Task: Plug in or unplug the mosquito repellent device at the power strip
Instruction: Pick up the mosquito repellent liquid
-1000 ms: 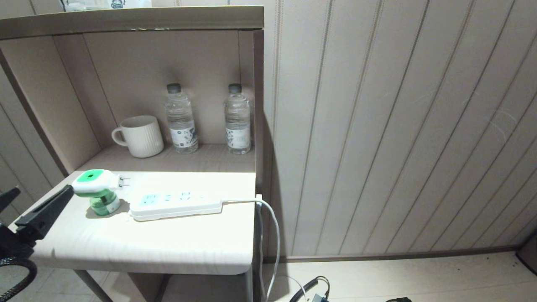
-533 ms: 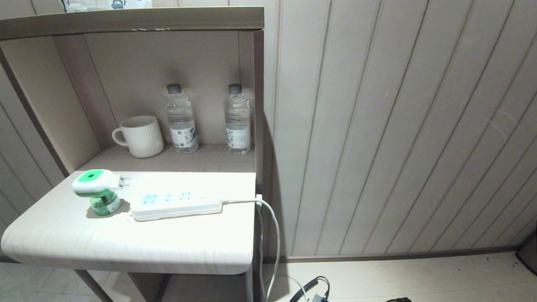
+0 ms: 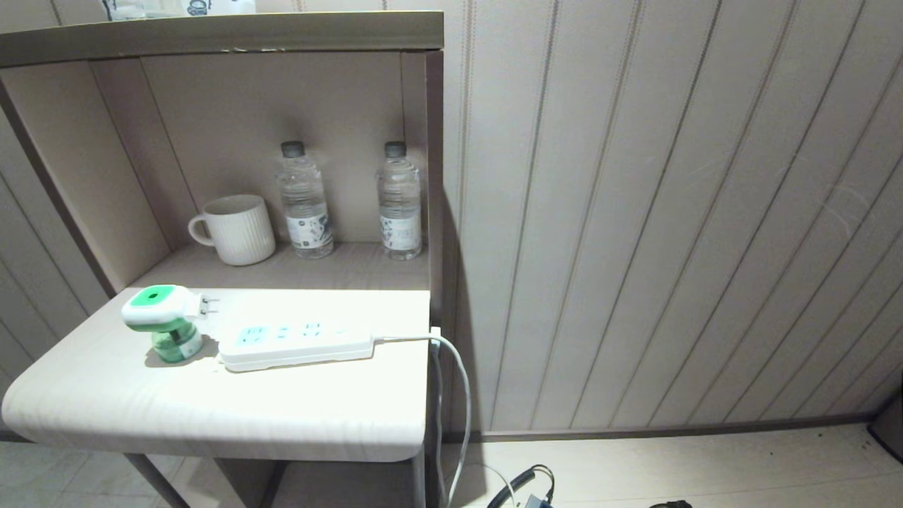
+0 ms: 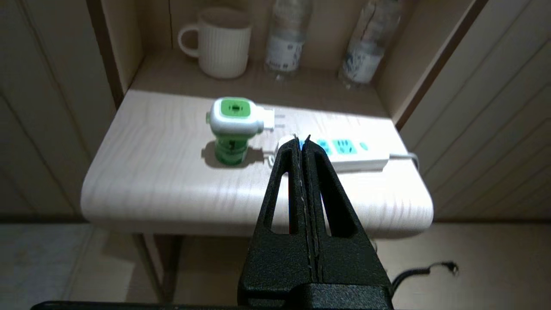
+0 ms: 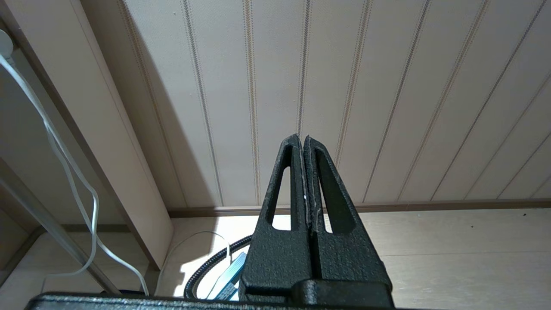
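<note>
The mosquito repellent device (image 3: 164, 319) (image 4: 235, 125) stands upright on the pale table (image 3: 211, 416), its two prongs in the air, pointing toward the power strip (image 3: 296, 344) (image 4: 344, 150) but not in a socket. The strip lies flat just to its right, with blue-tinted sockets and a white cable (image 3: 451, 381) running off the table's right edge. My left gripper (image 4: 301, 144) is shut and empty, held back off the table's front edge, out of the head view. My right gripper (image 5: 301, 137) is shut and empty, low near the floor, facing the wall.
A white ribbed mug (image 3: 236, 228) and two clear water bottles (image 3: 303, 201) (image 3: 399, 201) stand at the back of the shelf. The cabinet's side panel (image 3: 434, 176) borders the table on the right. Cables and a black hose (image 5: 206, 267) lie on the floor.
The left gripper was open at the table's left edge beside the device in the head view; it has since withdrawn out of that view and shut. The device and strip have not moved.
</note>
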### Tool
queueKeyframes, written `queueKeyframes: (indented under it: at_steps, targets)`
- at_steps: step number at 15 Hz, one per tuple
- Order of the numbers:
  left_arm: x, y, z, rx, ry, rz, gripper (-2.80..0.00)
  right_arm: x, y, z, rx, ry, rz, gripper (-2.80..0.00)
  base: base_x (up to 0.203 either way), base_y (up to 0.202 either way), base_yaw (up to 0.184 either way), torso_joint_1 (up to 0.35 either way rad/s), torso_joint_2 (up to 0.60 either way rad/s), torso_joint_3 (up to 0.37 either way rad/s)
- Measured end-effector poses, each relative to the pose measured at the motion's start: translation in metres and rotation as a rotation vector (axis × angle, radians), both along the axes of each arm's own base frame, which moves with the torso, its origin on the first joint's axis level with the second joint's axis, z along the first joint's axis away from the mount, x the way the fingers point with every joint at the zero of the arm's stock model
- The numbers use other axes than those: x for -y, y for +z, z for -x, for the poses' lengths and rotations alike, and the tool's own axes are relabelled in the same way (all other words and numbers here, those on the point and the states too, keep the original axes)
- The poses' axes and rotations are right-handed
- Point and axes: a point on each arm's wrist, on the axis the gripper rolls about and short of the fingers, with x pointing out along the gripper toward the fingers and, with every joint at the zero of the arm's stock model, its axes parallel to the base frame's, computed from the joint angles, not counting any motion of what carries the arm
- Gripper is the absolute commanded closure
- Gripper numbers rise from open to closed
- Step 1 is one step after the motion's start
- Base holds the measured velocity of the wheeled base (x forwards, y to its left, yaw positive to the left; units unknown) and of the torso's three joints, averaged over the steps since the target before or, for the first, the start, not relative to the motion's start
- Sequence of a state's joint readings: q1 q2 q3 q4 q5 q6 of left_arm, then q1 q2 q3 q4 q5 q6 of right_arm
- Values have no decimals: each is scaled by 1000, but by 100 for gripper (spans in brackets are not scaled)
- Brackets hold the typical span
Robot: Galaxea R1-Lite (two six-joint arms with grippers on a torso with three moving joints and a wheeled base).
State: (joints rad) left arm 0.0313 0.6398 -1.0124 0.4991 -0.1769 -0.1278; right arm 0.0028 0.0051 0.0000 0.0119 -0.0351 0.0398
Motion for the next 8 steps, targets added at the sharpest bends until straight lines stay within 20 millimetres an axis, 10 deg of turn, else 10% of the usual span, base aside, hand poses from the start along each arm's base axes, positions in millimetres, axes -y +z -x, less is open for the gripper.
queueKeyframes:
  at_steps: [8]
  targets:
    - [4, -10, -22, -69, -213, 133, 0, 0, 0, 0, 0, 0, 0, 0, 0, 0, 0, 0, 0, 0]
